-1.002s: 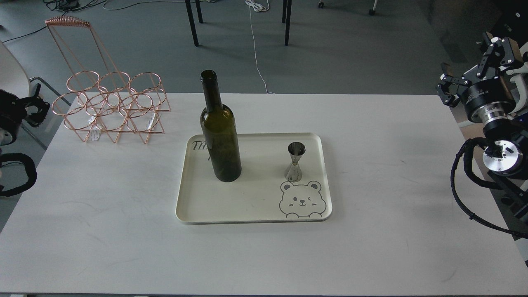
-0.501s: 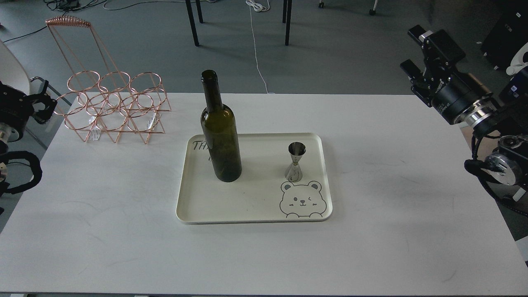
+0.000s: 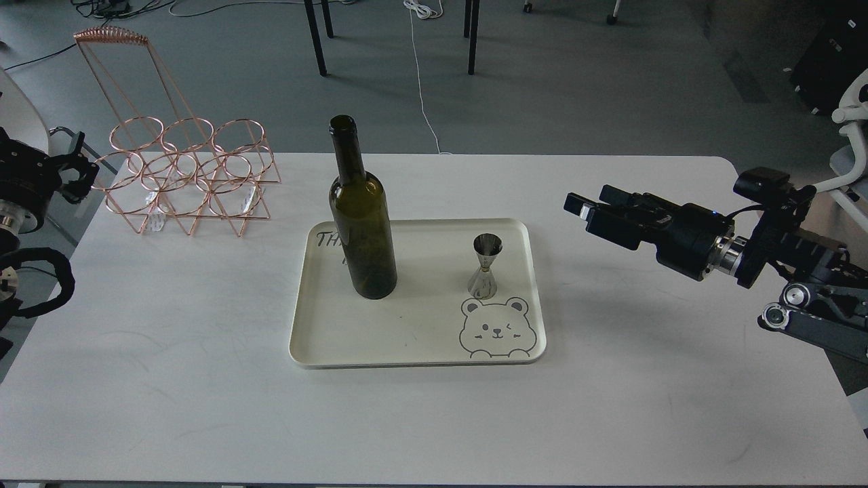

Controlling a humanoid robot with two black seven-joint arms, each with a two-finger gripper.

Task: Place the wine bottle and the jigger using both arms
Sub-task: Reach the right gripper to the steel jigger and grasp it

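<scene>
The wine bottle [image 3: 363, 230], dark olive-green and unlabelled, stands upright on the left part of a cream tray [image 3: 413, 342]. The jigger [image 3: 485, 266], small and steel, stands upright on the tray's right part, just above a printed bear. My right gripper [image 3: 588, 201] reaches in from the right, level over the table. Its fingers are apart and empty, and it is a hand's width right of the tray's far right corner. My left gripper [image 3: 80, 173] hovers at the table's far left edge beside the wire rack, open and empty, far from the bottle.
A copper wire bottle rack [image 3: 183, 179] with several rings and a tall handle stands at the table's back left. The white table [image 3: 203, 393] ends close behind the tray's far side. Chair legs and cables lie on the floor beyond.
My right arm has swung down from a raised pose at the right edge and now stretches left over the table toward the tray. My left gripper has shifted slightly right.
</scene>
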